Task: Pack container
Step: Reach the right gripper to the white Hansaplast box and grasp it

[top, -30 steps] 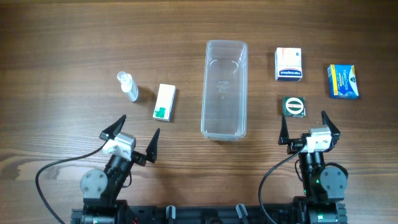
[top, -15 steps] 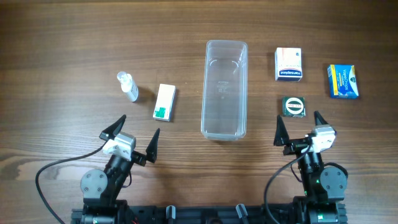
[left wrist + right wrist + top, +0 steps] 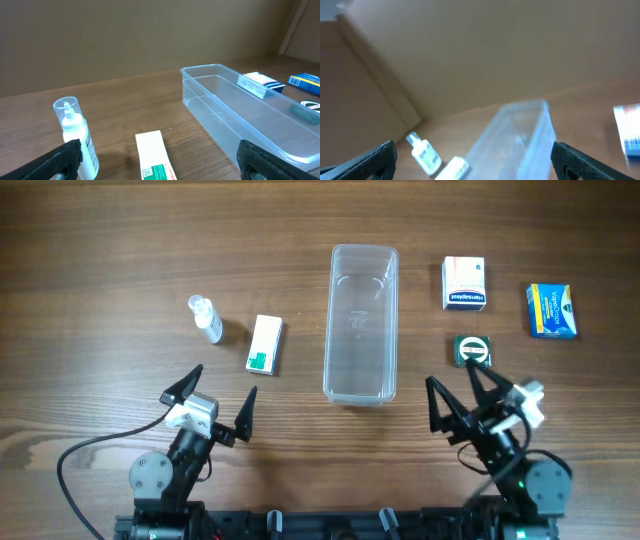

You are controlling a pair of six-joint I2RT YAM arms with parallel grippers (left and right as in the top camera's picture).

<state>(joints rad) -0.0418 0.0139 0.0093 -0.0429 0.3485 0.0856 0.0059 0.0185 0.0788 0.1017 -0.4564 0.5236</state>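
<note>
The long clear plastic container (image 3: 360, 323) lies empty in the middle of the table; it also shows in the left wrist view (image 3: 240, 117) and, blurred, in the right wrist view (image 3: 520, 137). My left gripper (image 3: 208, 404) is open and empty near the front edge, just short of a white and green box (image 3: 264, 344) and a small clear bottle (image 3: 206, 319). My right gripper (image 3: 463, 398) is open and empty, turned toward the container's near right corner, just in front of a dark green box (image 3: 472, 351).
A white, red and blue box (image 3: 464, 283) lies right of the container. A blue and yellow box (image 3: 551, 310) lies at the far right. The bottle (image 3: 74, 134) and the white and green box (image 3: 154, 159) lie close ahead of my left fingers.
My right gripper has swung left and turned toward the container. The left arm and all objects have stayed in place.
</note>
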